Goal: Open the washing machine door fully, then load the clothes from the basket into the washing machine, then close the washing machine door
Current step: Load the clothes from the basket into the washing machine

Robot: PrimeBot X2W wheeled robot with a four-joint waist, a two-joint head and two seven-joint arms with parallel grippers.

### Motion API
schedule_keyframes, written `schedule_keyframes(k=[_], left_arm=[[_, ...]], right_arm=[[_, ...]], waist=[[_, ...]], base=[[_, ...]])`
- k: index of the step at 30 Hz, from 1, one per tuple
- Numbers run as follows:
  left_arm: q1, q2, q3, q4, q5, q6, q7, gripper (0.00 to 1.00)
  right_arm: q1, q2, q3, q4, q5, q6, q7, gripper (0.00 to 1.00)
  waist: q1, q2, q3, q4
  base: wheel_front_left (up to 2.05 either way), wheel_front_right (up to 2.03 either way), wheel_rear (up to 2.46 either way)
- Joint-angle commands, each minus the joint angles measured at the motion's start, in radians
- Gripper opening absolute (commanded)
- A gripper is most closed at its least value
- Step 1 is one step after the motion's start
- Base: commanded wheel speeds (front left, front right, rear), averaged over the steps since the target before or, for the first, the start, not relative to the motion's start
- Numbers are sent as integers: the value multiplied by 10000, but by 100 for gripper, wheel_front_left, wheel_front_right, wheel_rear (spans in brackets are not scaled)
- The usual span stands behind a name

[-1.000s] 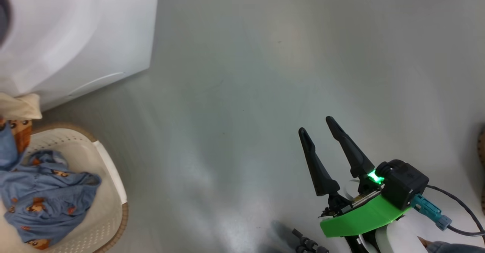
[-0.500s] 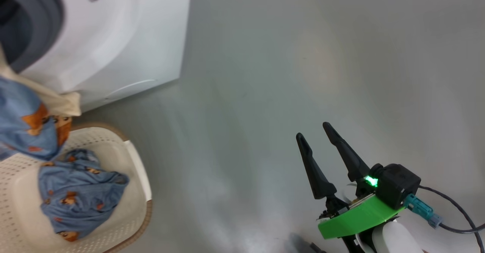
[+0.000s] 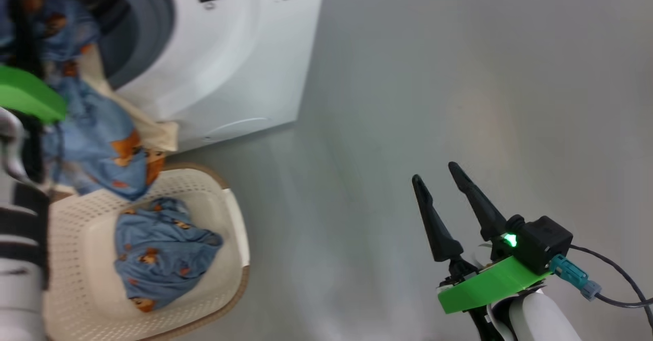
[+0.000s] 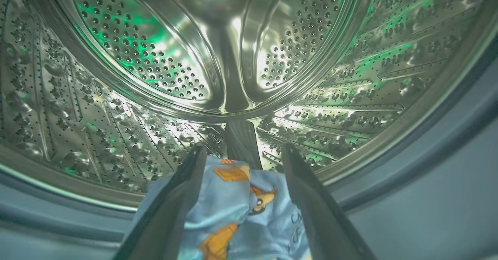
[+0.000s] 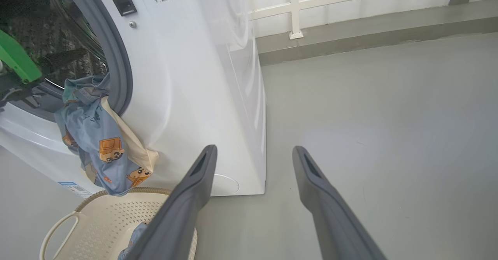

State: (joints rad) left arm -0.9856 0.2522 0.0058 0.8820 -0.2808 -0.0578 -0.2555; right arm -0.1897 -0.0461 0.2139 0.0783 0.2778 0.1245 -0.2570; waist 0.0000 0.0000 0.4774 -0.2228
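Head view: washing machine (image 3: pixel 245 50) at upper left, white, round opening uncovered, grey gasket (image 3: pixel 148 29) showing around it. One piece of the clothes (image 3: pixel 97 137), light blue with orange-brown bears and cream cloth along one edge, hangs out over the lip of the opening and down the machine's front. Its lower end hangs just above the basket (image 3: pixel 224 193). Basket stands on the grey floor (image 3: pixel 408 75), close against the foot of the machine. A second blue garment (image 3: pixel 163 249) lies bunched inside it.

Left wrist view: left claw (image 4: pixel 244 149) reaches into the steel drum (image 4: pixel 155 57), fingers spread wide. Blue fabric lies slack between them near their base, not pinched.

Right wrist view: right claw (image 5: pixel 255 148) spread wide, nothing in it. It hangs over bare floor, off to the right of machine and basket. White railing (image 5: pixel 295 7) runs along the wall behind the machine.
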Motion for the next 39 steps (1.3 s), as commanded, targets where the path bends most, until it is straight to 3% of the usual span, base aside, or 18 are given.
schedule_keyframes(k=[1,7,15,23,39], left_arm=[[282,340,169,-385,-79,-22,-62,100],[1588,-313,84,-1320,-148,-204,-62,100],[3293,-738,-63,-2613,-208,-379,-62,100],[5118,-876,-109,-4005,-290,-475,-62,100],[7669,-1097,-150,-6123,-677,-266,291,100]], right_arm=[[42,-41,190,-170,-139,62,-48,100],[101,-41,-67,-83,-360,62,-48,100],[38,-41,-367,-64,-707,62,-48,100],[-19,-41,-479,-5,-1103,62,-48,100],[-74,-41,-942,36,-1443,62,-48,100]], waist=[[0,0,-376,469],[0,0,-668,1079],[0,0,-769,1678],[0,0,-792,1952],[0,0,-879,2307]], base=[[0,0,0],[0,0,0],[0,0,0],[0,0,0],[0,0,0]])
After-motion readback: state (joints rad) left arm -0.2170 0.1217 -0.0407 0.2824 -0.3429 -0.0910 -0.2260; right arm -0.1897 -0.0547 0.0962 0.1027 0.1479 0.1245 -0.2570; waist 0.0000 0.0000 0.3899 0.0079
